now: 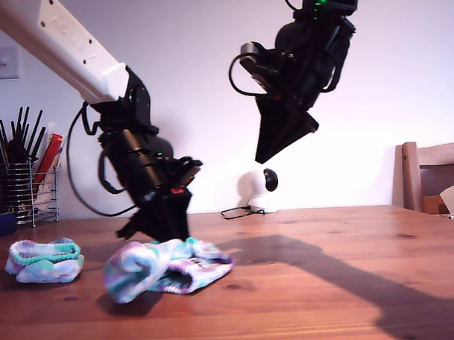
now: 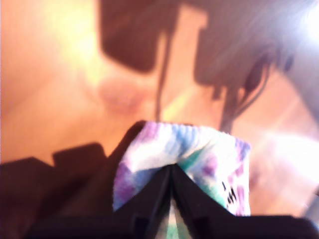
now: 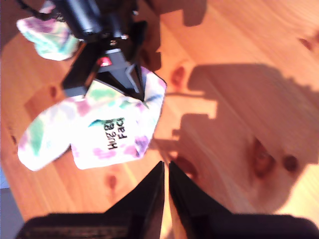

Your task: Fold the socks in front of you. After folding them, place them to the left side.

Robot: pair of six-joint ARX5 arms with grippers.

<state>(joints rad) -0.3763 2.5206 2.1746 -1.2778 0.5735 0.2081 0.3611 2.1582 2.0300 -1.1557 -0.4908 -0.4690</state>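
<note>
Because the folded sock [image 1: 168, 266] lay limp and bulky on the wooden table [image 1: 328, 286] nearest the camera, I judged it light, soft and best held through both layers at the folded edge, where my first gripper [image 2: 171, 174] was pinching it. Black lettering on it read roughly "Hugge Face". Farther off, the second sock [image 1: 45, 260] sat bundled toward the exterior view's left, and my second gripper [image 3: 165, 172] hung high, jaws pressed together on nothing.

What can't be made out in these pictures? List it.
1. Lettering on the sock: second wrist view, washed out by glare, only partly legible.
2. Tips of my first hand: exterior view, hidden behind the sock.
3. The other sock: second wrist view, cut off by the edge and the arm.
4. The table: first wrist view, blurred.
</note>
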